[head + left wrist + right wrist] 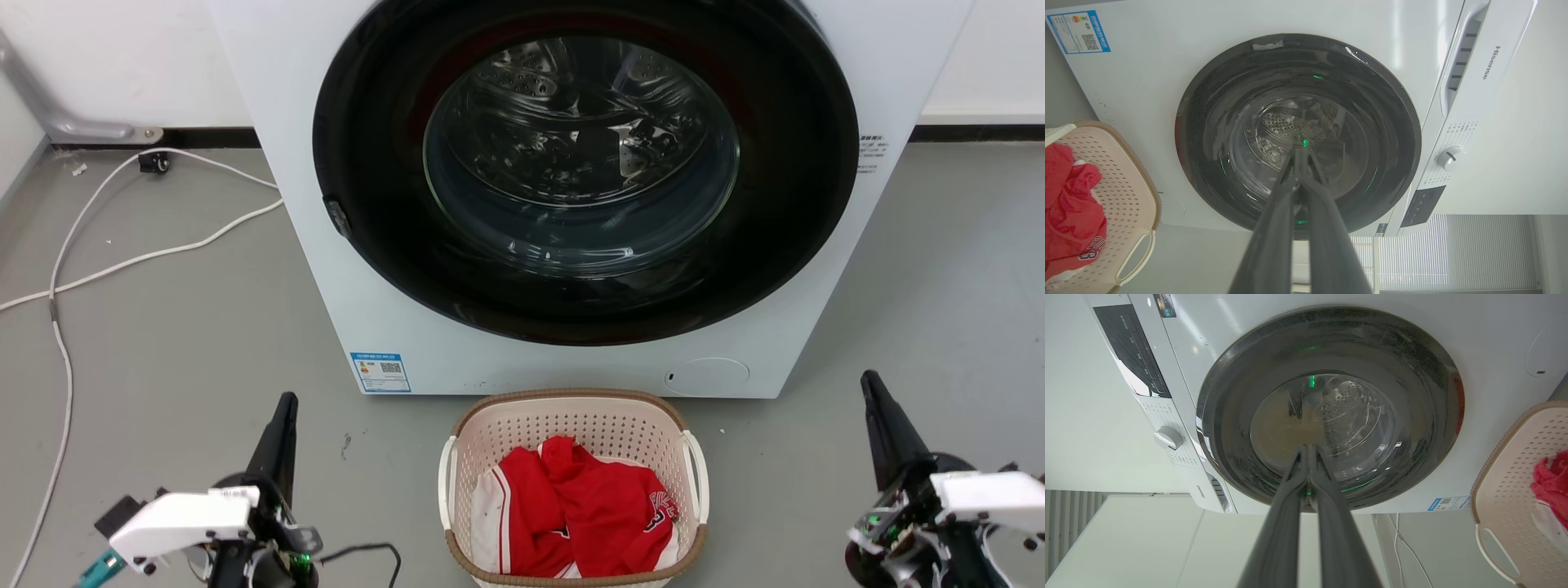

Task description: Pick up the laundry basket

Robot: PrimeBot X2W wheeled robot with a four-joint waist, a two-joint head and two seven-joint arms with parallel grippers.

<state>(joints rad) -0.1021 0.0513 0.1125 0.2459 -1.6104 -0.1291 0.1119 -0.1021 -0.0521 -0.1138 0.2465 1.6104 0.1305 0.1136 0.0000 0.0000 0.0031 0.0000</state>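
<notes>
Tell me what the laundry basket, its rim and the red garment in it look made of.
The laundry basket: likely moulded plastic, cream, matte; regular holes in smooth walls. Its rim: brown, woven-look texture, probably plastic too, though real wicker cannot be excluded. The red garment: soft fabric, crumpled in folds, with white trim.
</notes>
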